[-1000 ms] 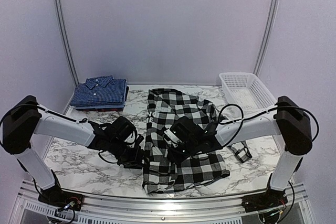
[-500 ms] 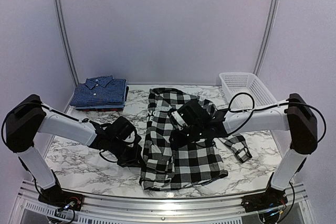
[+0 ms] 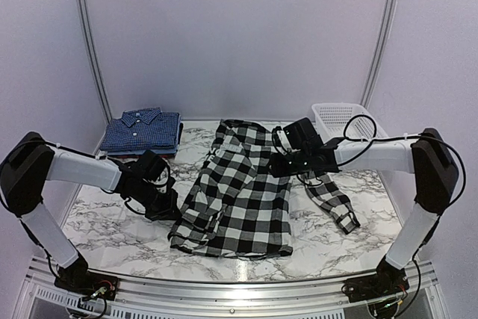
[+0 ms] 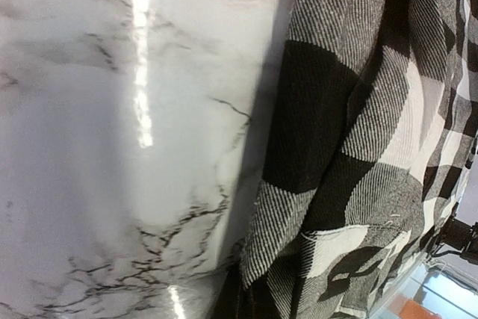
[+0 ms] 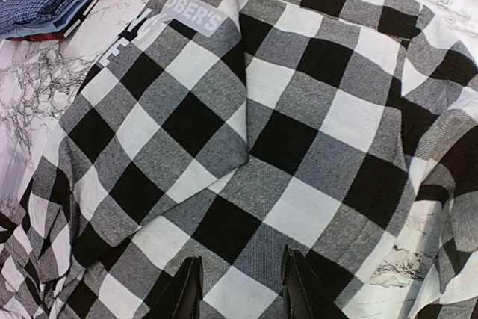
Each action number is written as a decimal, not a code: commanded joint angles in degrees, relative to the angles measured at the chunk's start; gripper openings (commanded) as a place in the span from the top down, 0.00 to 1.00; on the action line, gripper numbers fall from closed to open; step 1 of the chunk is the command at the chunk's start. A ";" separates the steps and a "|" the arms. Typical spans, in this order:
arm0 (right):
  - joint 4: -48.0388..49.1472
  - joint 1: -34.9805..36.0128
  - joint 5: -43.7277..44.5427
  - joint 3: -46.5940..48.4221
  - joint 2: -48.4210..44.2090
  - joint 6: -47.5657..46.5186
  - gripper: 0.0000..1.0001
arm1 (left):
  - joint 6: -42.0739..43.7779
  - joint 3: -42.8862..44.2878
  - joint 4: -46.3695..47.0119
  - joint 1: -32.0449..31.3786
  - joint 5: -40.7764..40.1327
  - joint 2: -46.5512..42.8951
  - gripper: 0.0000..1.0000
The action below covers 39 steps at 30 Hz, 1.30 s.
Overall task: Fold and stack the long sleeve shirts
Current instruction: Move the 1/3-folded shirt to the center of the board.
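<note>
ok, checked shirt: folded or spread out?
Mostly spread: checked shirt lies flat on the table, one sleeve stretched out sideways; only one front panel turned over.

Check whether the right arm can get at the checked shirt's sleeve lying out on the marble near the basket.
Probably yes: the sleeve lies flat on bare marble with nothing on it, close beside the right tool.

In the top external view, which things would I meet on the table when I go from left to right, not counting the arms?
stack of folded dark blue shirts → black-and-white checked shirt → white mesh basket
</note>
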 commanded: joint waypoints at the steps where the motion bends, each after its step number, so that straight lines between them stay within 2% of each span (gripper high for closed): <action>1: 2.10 -1.36 -2.22 0.92 1.05 0.89 0.67 | 4.28 -1.81 -9.57 2.93 -6.38 -1.87 1.00; 6: 2.79 -0.06 -5.66 -3.01 0.44 1.60 0.67 | 6.08 -0.95 -10.99 4.54 -6.57 -2.09 1.00; 11: 2.88 5.81 -4.07 -8.40 -3.16 3.66 0.67 | 6.84 -0.31 -11.20 4.55 -6.16 -2.06 0.91; 22: 2.93 15.83 -2.67 -22.58 -12.42 12.32 0.66 | 7.20 1.18 -12.18 4.55 -6.12 -1.83 0.87; 31: -0.11 26.26 -1.61 -25.95 -13.01 18.65 0.66 | 7.85 1.64 -13.13 4.55 -6.76 -2.17 0.86; 36: -5.54 26.29 4.38 -24.57 -18.06 20.18 0.65 | 8.52 2.77 -14.01 4.55 -7.27 -2.71 0.81; 39: -8.46 23.24 7.14 -22.31 -20.67 19.16 0.63 | 9.53 4.19 -15.35 4.55 -8.97 -3.33 0.73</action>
